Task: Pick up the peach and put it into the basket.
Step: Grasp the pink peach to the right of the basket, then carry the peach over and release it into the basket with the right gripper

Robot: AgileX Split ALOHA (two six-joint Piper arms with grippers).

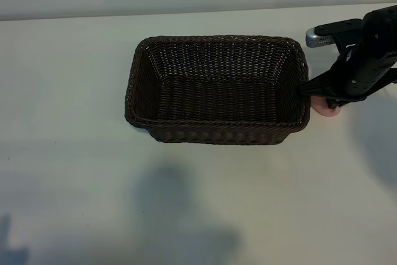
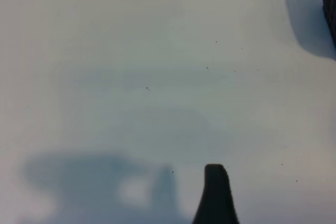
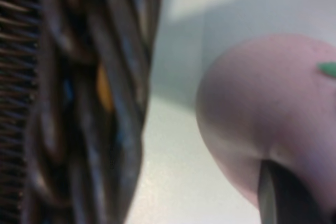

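Observation:
The peach (image 1: pixel 324 110) is pale pink and lies on the table just outside the right end of the basket (image 1: pixel 217 136). Most of it is hidden under my right gripper (image 1: pixel 324 100), which hangs low right over it and close to the basket's wall. In the right wrist view the peach (image 3: pixel 262 103) fills the near field, with a green bit (image 3: pixel 328 68) on it and the woven basket wall (image 3: pixel 79 103) beside it. The basket is dark brown wicker and has nothing in it. My left gripper is out of the exterior view; one dark fingertip (image 2: pixel 216 179) shows over bare table, holding nothing.
The white table (image 1: pixel 74 184) spreads out around the basket, with arm shadows along its front. A dark corner of the basket (image 2: pixel 331 3) shows at the edge of the left wrist view. The right arm's links (image 1: pixel 372 41) rise at the far right.

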